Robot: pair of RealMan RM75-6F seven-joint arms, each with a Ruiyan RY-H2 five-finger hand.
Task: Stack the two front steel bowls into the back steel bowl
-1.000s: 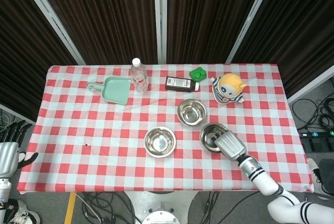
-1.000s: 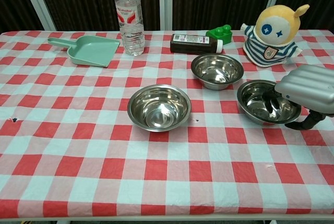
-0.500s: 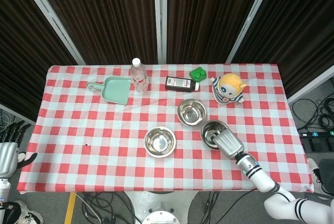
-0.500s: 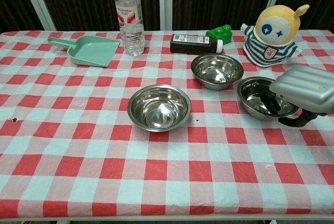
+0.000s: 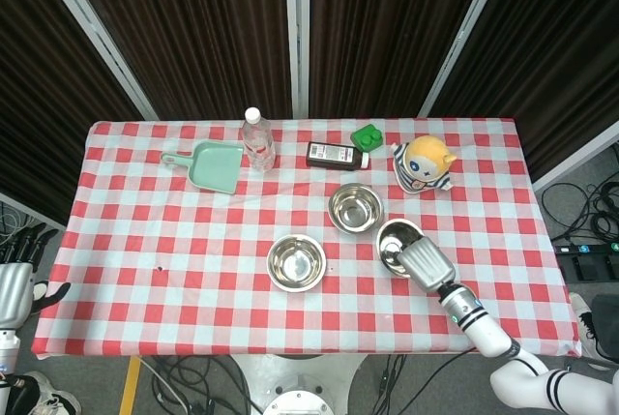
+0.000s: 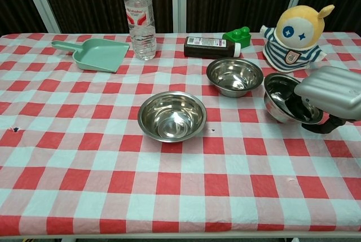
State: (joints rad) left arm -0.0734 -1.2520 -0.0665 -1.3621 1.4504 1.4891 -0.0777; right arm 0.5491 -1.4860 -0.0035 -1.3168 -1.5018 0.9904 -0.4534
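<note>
The right hand (image 6: 330, 92) grips the front right steel bowl (image 6: 285, 104) by its near-right rim, fingers inside the bowl and thumb under its outer wall. The bowl is tilted, its mouth turned toward the right, its rim raised on the side away from the hand; whether its low edge touches the cloth I cannot tell. It is shiny, round and empty, with dark reflections in its well.

Just left of the hand and a little further back sits the back steel bowl (image 6: 234, 76), upright and empty, close beside the held bowl; the chest view shows a narrow gap between them. Further left of the hand and nearer the front edge is the front left steel bowl (image 6: 171, 116), upright, empty, well apart from the other two.

Behind the hand stands a plush toy (image 6: 297, 36), near the held bowl's far side. Left of the toy lie a green block (image 6: 237, 35) and a dark bottle (image 6: 207, 47) on its side, both behind the back bowl. Far to the left, along the back, are a water bottle (image 6: 139, 19) and a mint dustpan (image 6: 96, 53).

The checked tablecloth (image 6: 169, 197) lies bare in front of the hand and between the bowls.

The left hand (image 5: 17, 284) hangs off the table's left edge, fingers apart, holding nothing.
</note>
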